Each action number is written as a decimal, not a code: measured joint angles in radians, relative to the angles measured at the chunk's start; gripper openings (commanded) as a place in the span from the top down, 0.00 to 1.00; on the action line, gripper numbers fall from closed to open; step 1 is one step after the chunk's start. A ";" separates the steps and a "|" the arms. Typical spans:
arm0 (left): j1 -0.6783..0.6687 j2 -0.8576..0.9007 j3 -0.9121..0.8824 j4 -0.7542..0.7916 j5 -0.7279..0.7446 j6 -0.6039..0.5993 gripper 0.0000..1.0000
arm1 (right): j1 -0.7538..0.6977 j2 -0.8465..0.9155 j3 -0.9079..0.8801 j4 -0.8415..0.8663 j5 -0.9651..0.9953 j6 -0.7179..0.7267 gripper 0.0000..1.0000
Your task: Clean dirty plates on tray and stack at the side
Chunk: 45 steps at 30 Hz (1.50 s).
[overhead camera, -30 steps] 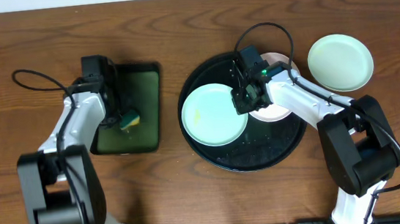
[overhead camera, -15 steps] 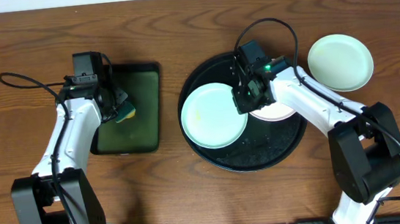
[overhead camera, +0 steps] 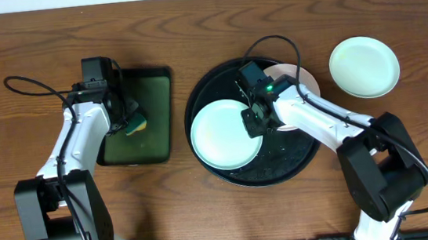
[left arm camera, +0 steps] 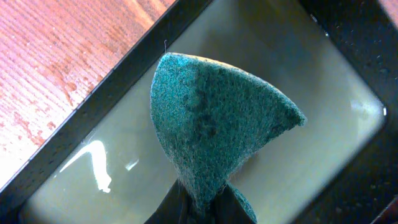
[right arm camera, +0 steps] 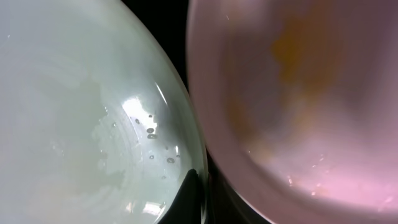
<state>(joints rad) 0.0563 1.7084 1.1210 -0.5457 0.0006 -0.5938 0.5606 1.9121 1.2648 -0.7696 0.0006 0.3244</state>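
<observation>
**A:** So, where do the plates sit?

**B:** Two are on the round black tray (overhead camera: pixel 287 159). The mint plate (overhead camera: pixel 217 135) lies in its left half. The white plate (overhead camera: pixel 301 80) is at the upper right, partly under the right arm. In the right wrist view their rims are just beside each other, with a dark strip of tray between them, and the white one looks pinkish and blurred there.

**A:** And the third?

**B:** The second mint plate (overhead camera: pixel 363 67) rests on the table (overhead camera: pixel 207 215), off to the right of the round tray and apart from it.

**A:** What is the right end effector (overhead camera: pixel 252 122) doing?

**B:** It is clamped on the mint plate's right rim. The wrist view shows one dark fingertip (right arm camera: pixel 193 190) on that edge, and small droplets on the glossy surface nearby.

**A:** The left side?

**B:** The left end effector (left arm camera: pixel 199 208) is pinched on a green sponge (left arm camera: pixel 211 124), gripping it by its lower end. The sponge hangs above the rectangular tray (overhead camera: pixel 153 102), whose green inside holds a shiny film of liquid. This tray sits on the table left of the round one, well apart from the plates.
</observation>
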 measured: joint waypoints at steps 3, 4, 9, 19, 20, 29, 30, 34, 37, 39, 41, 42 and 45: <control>0.000 0.000 0.000 -0.007 0.000 0.000 0.93 | 0.000 0.017 -0.008 0.005 0.000 0.010 0.99; 0.000 0.000 0.000 -0.008 0.000 0.000 0.92 | 0.000 0.017 -0.008 0.005 0.000 0.012 0.99; 0.000 0.000 0.000 -0.008 0.000 0.000 0.92 | 0.000 0.017 -0.008 0.004 0.000 0.013 0.99; 0.000 0.037 -0.001 0.031 0.000 0.000 0.92 | -0.002 0.028 -0.008 0.016 -0.001 0.013 0.99; 0.000 0.055 -0.001 0.033 0.000 0.000 0.92 | -0.002 0.028 -0.008 0.016 0.000 0.013 0.99; 0.001 0.142 -0.002 0.043 0.000 0.000 0.92 | -0.003 0.029 -0.008 0.022 -0.002 0.013 0.99; 0.001 0.142 -0.002 0.043 0.000 0.000 0.92 | -0.004 0.029 -0.008 0.023 -0.003 0.013 0.99; 0.001 0.142 -0.002 0.035 0.000 0.000 0.93 | -0.006 0.030 -0.008 0.024 -0.005 0.013 0.99; 0.001 0.126 0.003 -0.003 0.000 0.000 0.92 | -0.006 0.030 -0.008 0.026 -0.005 0.013 0.99; 0.001 0.093 0.003 -0.045 0.000 0.000 0.93 | -0.006 0.030 -0.008 0.028 -0.005 0.013 0.99; 0.001 0.034 0.003 -0.064 0.001 0.000 0.92 | -0.006 0.030 -0.008 0.031 -0.005 0.013 0.99; 0.001 -0.001 0.003 -0.070 0.004 0.000 0.93 | -0.006 0.031 -0.008 0.032 -0.005 0.013 0.99; 0.001 -0.122 0.003 -0.077 0.035 0.000 0.93 | -0.006 0.032 -0.008 0.038 -0.004 0.013 0.99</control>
<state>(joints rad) 0.0574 1.5860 1.1240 -0.6231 0.0353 -0.5938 0.5545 1.9442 1.2572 -0.7315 -0.0036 0.3370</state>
